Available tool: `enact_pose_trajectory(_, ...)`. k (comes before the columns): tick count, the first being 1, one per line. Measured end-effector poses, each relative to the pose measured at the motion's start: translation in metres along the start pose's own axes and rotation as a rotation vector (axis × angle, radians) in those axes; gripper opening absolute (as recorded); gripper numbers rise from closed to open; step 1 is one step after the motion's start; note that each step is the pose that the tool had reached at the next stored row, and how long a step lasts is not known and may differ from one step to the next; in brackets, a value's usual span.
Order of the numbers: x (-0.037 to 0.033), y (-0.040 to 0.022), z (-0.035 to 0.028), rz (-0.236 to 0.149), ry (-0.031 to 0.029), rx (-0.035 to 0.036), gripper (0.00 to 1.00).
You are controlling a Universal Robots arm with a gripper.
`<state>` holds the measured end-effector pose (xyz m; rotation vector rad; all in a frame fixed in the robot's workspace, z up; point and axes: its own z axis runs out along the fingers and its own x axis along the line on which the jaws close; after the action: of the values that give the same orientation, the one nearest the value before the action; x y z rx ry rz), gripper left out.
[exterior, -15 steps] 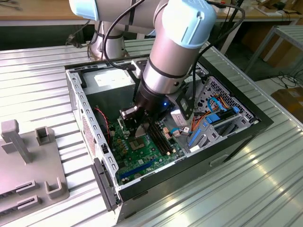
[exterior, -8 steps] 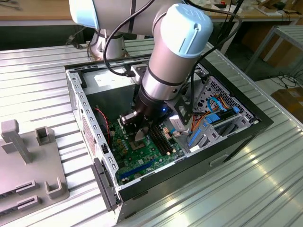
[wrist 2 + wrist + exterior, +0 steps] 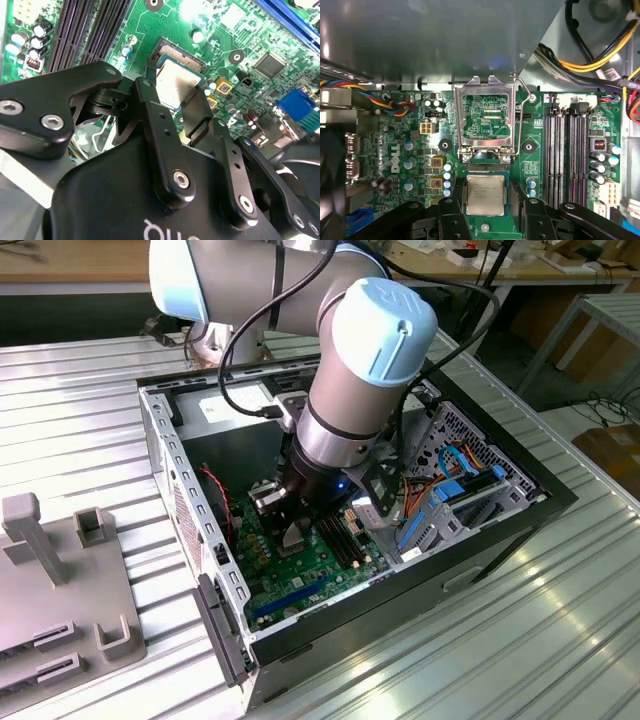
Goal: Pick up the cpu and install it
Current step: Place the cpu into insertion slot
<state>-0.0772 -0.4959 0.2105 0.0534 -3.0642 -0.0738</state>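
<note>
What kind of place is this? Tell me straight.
Most likely a robotics lab or workshop test bench: an open computer case sits on a ribbed metal table, a robot arm reaches into it over the green circuit board, and a wooden bench stands behind.
</note>
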Motion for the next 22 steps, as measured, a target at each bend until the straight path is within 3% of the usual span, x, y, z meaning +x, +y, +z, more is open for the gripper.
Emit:
enact_pose_trajectory(1,-0.0002,-0.0001,0.0028,0.000,0.0000,-0.0001,0.45)
enact_pose_trajectory(11,0.0002,-0.0016,0.0033,0.000,-0.0002,-0.0002,0.45)
enact_pose_trajectory(22,-0.0003,-0.0020,0.0095,0.000,0.0000,0.0003,0.45)
